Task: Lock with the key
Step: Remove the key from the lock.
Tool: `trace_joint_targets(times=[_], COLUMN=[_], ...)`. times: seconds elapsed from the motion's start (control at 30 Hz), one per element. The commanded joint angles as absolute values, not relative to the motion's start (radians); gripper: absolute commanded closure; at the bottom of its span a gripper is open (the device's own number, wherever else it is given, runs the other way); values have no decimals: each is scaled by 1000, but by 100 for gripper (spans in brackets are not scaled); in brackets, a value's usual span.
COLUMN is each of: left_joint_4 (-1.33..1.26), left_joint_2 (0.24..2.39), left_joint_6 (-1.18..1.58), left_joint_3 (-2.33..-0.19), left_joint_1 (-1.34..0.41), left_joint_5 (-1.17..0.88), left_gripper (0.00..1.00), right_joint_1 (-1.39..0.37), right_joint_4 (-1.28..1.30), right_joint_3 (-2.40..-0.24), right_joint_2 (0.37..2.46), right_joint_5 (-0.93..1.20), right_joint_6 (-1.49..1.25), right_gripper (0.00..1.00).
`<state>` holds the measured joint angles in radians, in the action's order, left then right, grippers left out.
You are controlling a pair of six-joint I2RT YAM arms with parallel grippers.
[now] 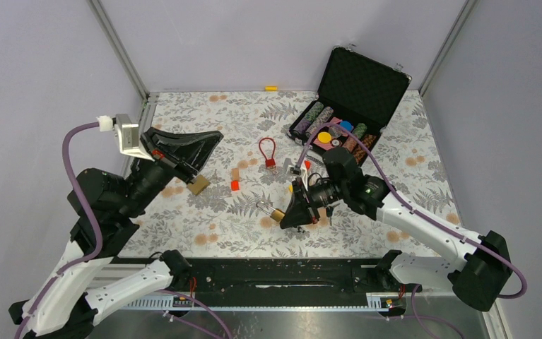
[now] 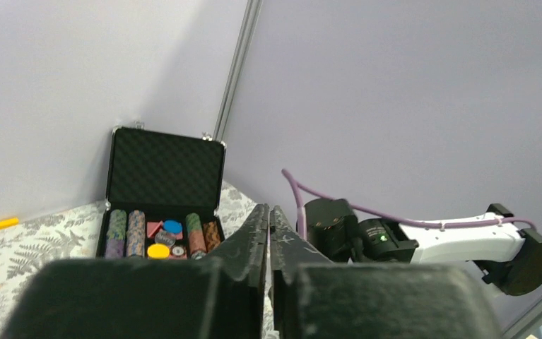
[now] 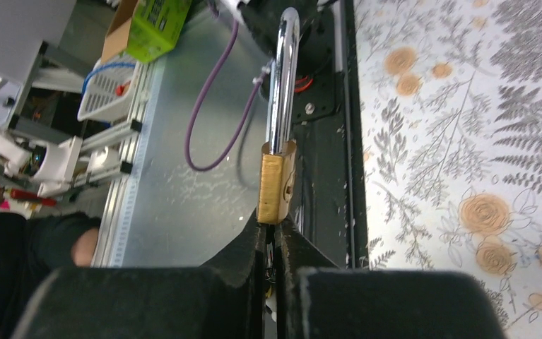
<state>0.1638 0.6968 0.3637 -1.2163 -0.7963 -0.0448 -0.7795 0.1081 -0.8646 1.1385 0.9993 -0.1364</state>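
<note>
Firmly, the brass padlock is grasped at the lower end of its body by the clenched right gripper. Its silver shackle is pointed straight away from the fingertips. Whether the shackle is latched cannot be told. The padlock is held well above the flowered tabletop, toward its near edge and just left of the gripper in the top view.

The left gripper is raised over the left side of the tabletop, well apart from the padlock. Its fingers are pressed together, and whether anything thin is pinched between them cannot be told. Farther out, a red padlock is seen lying near the middle, and an open case of poker chips is set at the far right corner.
</note>
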Motion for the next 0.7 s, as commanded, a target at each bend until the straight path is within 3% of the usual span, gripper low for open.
trace_joint_targets(times=[0.0, 0.1, 0.27, 0.6, 0.67], left_joint_4=[174, 161, 94, -126, -153], left_joint_2=[731, 714, 675, 697, 706], left_joint_6=[380, 425, 509, 698, 719], left_joint_3=[-1177, -1111, -972, -809, -807], left_joint_1=[-791, -792, -792, -792, -791], left_joint_5=[-62, -61, -76, -212, -233], left_gripper=[65, 29, 5, 1, 9], right_joint_1=[-782, -782, -782, -782, -782], right_joint_4=[-162, -288, -519, -786, -797], right_joint_3=[-847, -830, -807, -787, -786], right_joint_2=[1105, 1097, 1083, 1097, 1099], right_joint_5=[897, 813, 808, 793, 786], right_joint_6=[-342, -449, -628, -862, -874], right_gripper=[100, 100, 100, 100, 100])
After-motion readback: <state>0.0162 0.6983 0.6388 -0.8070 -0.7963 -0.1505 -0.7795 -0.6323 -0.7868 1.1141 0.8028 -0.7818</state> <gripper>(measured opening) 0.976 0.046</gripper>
